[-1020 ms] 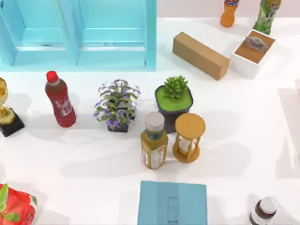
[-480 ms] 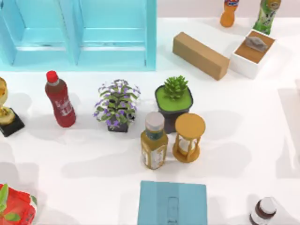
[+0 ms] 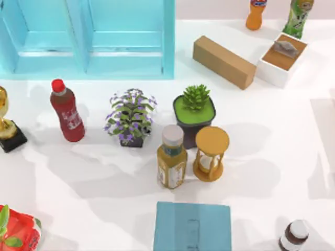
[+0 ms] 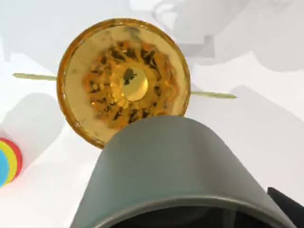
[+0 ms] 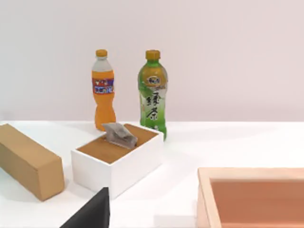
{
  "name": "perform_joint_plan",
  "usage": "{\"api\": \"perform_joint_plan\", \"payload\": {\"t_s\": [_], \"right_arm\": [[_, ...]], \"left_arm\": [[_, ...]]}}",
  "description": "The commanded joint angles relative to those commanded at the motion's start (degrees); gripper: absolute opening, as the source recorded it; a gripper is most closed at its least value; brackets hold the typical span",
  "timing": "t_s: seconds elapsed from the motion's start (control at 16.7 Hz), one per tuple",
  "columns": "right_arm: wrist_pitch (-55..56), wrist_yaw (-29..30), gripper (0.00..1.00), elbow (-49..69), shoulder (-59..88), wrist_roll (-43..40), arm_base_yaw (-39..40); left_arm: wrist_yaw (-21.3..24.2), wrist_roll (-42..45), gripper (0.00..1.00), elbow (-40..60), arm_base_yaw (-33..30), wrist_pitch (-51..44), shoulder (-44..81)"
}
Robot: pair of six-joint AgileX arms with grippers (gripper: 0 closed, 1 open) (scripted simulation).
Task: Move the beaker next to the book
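1. A white worktop (image 3: 272, 136) fronts a pale wall; a tall light-blue cabinet (image 3: 86, 36) stands at its far left.
2. A yellow-labelled bottle with a grey cap (image 3: 171, 157) and an orange hourglass (image 3: 211, 153) stand just behind the flat light-blue rectangular book (image 3: 192, 226), before a succulent in a dark pot (image 3: 194, 112).
3. The book lies at the near edge, a faint rectangle outlined on its cover.
4. The left wrist view looks down on a golden trophy cup (image 4: 124, 83); whether either hand is open or closed, I cannot tell.
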Motion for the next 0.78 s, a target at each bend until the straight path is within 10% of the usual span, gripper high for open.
{"api": "perform_joint_plan", "payload": {"t_s": [0.78], "right_arm": [[0.0, 0.0, 1.00, 0.0, 0.0, 0.0, 0.0]], "left_arm": [[-6.2, -92.0, 0.00, -5.5, -51.7, -4.2, -2.4]]}}
